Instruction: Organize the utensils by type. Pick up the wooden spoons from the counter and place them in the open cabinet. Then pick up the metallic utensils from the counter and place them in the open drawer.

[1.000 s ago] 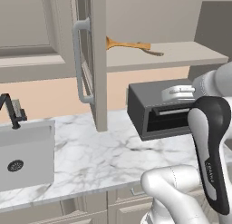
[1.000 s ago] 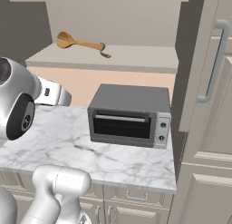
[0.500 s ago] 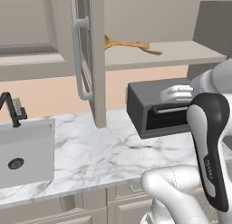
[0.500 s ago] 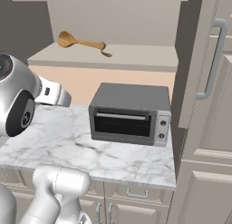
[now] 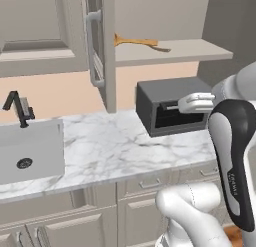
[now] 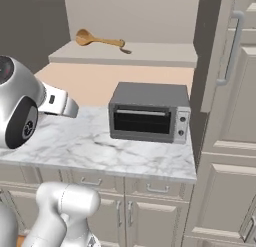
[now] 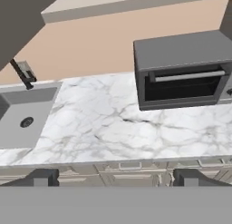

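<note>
A large orange-brown wooden spoon with a round bowl lies flat on the pale shelf of the open cabinet, near the shelf's back edge and high above the desk. Next to its handle tip sits something small and dark, too small to identify. Below, the white marble desk with grey veining carries a boxy grey toaster oven with a dark glass door and bar handle. A steel sink with a black tap is set into the desk, well apart from the oven. The gripper hangs over the desk's front edge, released and holding nothing, its two dark fingertips spread wide. Risk, as a judgement: the hanging cabinet door and the oven crowd the arm's path, so a wide swing could strike either.
</note>
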### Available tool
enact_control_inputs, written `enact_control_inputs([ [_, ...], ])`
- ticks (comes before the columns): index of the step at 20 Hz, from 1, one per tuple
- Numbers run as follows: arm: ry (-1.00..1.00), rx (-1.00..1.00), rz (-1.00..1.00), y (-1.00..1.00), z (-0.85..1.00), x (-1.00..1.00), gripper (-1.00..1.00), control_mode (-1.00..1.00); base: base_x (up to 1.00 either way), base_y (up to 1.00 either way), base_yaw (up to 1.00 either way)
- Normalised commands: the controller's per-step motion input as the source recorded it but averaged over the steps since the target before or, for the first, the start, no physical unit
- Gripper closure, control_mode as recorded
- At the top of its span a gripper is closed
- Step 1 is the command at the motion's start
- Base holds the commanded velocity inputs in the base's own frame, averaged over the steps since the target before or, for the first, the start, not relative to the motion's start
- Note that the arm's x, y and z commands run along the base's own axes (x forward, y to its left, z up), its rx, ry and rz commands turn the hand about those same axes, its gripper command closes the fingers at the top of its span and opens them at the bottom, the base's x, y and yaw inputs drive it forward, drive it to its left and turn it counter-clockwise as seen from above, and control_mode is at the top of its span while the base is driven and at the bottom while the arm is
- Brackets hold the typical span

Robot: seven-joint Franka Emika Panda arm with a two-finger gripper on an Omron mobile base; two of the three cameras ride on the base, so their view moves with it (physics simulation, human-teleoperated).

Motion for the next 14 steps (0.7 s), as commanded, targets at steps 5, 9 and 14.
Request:
enact_control_inputs([
  [5, 0.0, 0.0, 0.0, 0.0, 0.0, 0.0, -1.0, 1.0, -0.17, 0.51, -0.07],
  [9, 0.0, 0.0, 0.0, 0.0, 0.0, 0.0, -1.0, 1.0, -0.22, 0.5, -0.05],
  [14, 0.0, 0.0, 0.0, 0.0, 0.0, 0.0, -1.0, 1.0, -0.16, 0.52, -0.04],
])
